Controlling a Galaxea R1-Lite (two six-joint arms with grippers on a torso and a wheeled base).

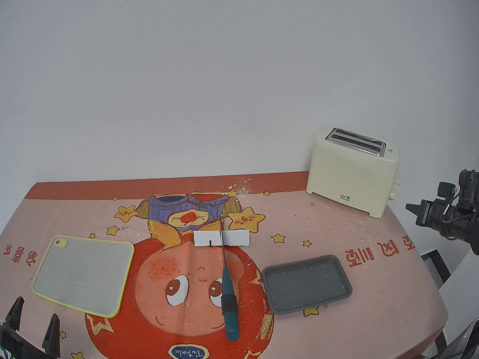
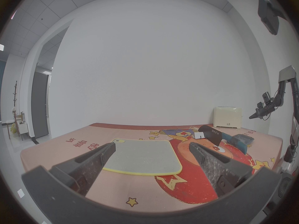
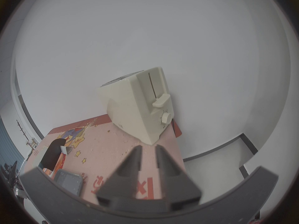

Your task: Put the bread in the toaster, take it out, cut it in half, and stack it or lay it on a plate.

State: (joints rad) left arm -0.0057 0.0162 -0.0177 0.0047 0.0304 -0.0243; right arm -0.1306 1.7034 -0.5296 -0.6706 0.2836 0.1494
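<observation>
The cream toaster (image 1: pixel 353 171) stands at the table's back right, its two top slots dark. In the right wrist view the toaster (image 3: pixel 137 105) shows its side lever (image 3: pixel 161 100) low in its slot. My right gripper (image 1: pixel 411 208) hangs off the table's right edge, level with the toaster's lever side, with nothing held. Its fingers (image 3: pixel 132 162) stand almost together with a thin gap. My left gripper (image 1: pixel 35 309) waits open at the front left corner, just before the cutting board (image 1: pixel 83 275). A dark grey plate (image 1: pixel 306 283) lies right of centre.
A knife (image 1: pixel 229 302) with a teal handle lies at the table's middle, its blade propped on a small white holder (image 1: pixel 221 238). Crumbs are scattered near the toaster. The table drops off close to my right gripper.
</observation>
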